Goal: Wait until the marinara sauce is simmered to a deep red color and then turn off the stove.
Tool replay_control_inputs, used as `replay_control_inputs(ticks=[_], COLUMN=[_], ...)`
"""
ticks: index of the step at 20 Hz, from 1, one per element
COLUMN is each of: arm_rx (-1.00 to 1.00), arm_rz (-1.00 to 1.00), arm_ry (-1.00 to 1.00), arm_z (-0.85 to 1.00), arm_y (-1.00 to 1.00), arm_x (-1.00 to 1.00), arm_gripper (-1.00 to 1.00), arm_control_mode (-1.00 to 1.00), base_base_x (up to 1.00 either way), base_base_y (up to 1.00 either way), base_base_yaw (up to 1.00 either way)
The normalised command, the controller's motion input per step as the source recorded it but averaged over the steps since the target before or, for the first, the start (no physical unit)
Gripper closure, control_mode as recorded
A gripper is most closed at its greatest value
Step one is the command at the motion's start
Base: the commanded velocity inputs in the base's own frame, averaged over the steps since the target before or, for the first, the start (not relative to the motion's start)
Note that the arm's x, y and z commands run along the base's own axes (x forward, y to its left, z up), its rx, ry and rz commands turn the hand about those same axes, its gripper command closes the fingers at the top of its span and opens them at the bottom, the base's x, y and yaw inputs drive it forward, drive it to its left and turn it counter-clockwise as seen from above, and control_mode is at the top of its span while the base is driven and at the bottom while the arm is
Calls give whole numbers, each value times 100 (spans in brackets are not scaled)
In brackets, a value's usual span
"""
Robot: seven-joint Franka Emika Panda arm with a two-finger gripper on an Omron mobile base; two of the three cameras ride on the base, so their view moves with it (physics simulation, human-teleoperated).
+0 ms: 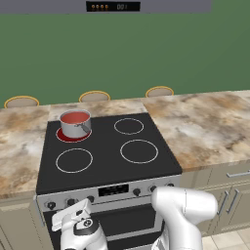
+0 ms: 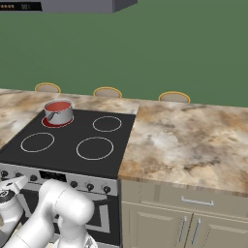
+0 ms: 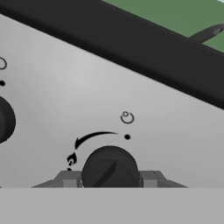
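Observation:
The marinara sauce point(image 1: 74, 117) is a smooth red disc in a small steel saucepan point(image 1: 76, 126) on the stove's point(image 1: 107, 146) back left burner, whose ring glows red. From the right base view the sauce point(image 2: 57, 106) and stove point(image 2: 72, 140) sit at the left. My gripper point(image 1: 78, 211) is low against the silver front panel, at its left end. The hand view shows a black knob point(image 3: 109, 168) close up between my fingertips point(image 3: 68, 178), and the gripper point(image 3: 109, 179) is shut on it. A curved arrow and a flame mark are printed beside the knob.
A second black knob point(image 3: 4, 119) sits on the panel to one side. Marbled counter point(image 1: 205, 127) flanks the stove, with cabinet drawers point(image 2: 193, 201) below. A grey hood with a display point(image 1: 113, 6) hangs above. Round stool tops point(image 1: 94, 96) stand behind the counter.

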Motion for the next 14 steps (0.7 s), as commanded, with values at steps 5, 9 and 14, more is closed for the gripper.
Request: replay_control_inputs(ticks=[5,9,14], arm_rx=[5,6,7], arm_rz=[0,0,0], arm_ry=[0,0,0], arm_z=[0,0,0], arm_y=[-8,-9,-9], arm_x=[-2,-2,0], arm_gripper=[100,100,100], arm_control_mode=[-100,-100,-100], base_base_x=[0,0,0], base_base_y=[0,0,0], base_base_yaw=[0,0,0])
